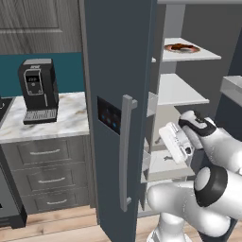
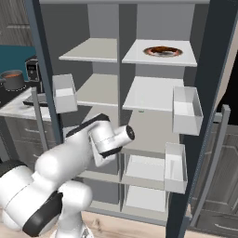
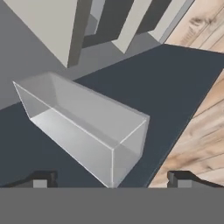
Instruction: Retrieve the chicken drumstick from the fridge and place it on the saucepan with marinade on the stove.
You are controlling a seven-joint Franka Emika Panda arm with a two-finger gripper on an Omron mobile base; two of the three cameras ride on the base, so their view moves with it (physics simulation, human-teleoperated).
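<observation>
your end effector (image 3: 112,179) is spread wide, pinching nothing — it faces a clear door bin (image 3: 87,127). the fridge (image 2: 204,93) stands open; the chicken drumstick (image 2: 161,50) sits on a plate (image 2: 151,52) on the top shelf.

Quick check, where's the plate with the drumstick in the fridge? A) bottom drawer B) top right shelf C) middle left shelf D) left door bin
B: the reddish-brown plate holding the chicken drumstick sits on the top right shelf of the open fridge.

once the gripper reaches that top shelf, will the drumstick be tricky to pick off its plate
Probably a bit. The chicken drumstick looks small and rounded, so it may roll or slip between open fingers. It lies low on a shallow reddish-brown plate, which might slide if nudged.
</observation>
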